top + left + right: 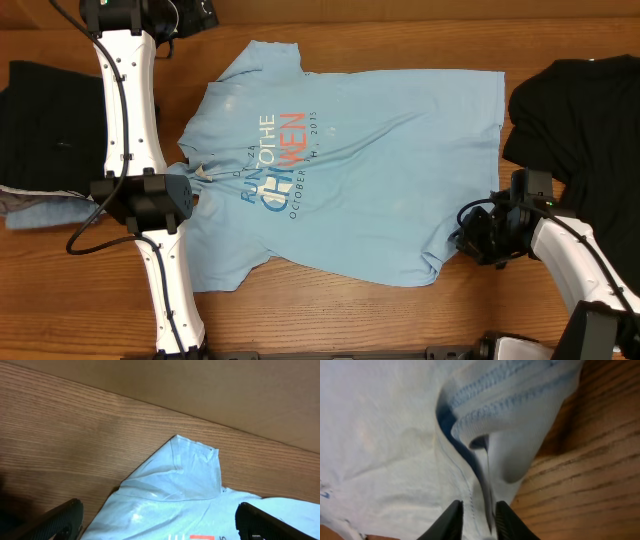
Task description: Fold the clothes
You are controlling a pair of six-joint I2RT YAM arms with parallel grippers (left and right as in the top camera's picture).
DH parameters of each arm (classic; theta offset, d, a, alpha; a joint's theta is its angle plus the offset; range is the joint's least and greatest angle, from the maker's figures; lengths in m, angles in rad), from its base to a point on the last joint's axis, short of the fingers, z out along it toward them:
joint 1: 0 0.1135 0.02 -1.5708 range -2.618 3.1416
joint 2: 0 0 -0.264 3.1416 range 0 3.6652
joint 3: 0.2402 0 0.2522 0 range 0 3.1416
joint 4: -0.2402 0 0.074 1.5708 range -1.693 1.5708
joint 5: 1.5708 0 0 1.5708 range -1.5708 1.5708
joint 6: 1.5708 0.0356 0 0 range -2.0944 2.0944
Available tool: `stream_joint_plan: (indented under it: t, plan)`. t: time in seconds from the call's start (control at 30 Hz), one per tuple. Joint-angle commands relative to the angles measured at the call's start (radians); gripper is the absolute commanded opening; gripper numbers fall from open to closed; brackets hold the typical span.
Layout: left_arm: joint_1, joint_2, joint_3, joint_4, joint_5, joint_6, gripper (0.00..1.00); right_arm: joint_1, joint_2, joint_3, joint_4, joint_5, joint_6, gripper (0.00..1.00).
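The light sky-blue T-shirt [380, 170] lies spread flat on the wooden table, with printed lettering and a red part [292, 135] near its middle. My left gripper [188, 195] is high up by the shirt's back left corner. In the left wrist view its fingers [157, 510] are wide open and empty above the shirt, and one sleeve [192, 467] points away across the table. My right gripper [463, 235] is at the shirt's lower right corner. In the right wrist view its fingers [479, 510] are closing on the stitched hem of the T-shirt [395, 450], which bunches up above them.
A plain black shirt [585, 110] lies at the right edge, close to my right arm. Folded dark garments [45, 120] and a dull-blue piece [40, 212] lie at the left edge. A brown wall [225, 390] stands behind the table.
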Motion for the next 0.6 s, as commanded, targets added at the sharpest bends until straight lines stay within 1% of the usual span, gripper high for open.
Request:
stream_joint_plan:
  t: [0.0,0.23,0.37,0.43,0.57]
  plan:
    - [0.004,-0.013,0.014,0.002,0.011,-0.017,1.00,-0.003,-0.002,-0.029,0.036,-0.008,0.003,0.24]
    - [0.004,-0.013,0.014,0.002,0.011,-0.017,1.00,-0.003,-0.002,-0.031,0.042,-0.009,0.003,0.25]
    - [0.004,-0.013,0.014,0.002,0.011,-0.018,1.00,-0.003,-0.002,-0.031,0.036,-0.021,0.000,0.30]
    - [0.004,-0.013,0.014,0.002,0.011,-0.017,1.00,-0.003,-0.002,-0.037,0.036,-0.023,0.000,0.31]
    - [0.004,-0.013,0.014,0.002,0.011,-0.017,1.00,-0.003,-0.002,-0.082,0.089,-0.094,-0.006,0.31]
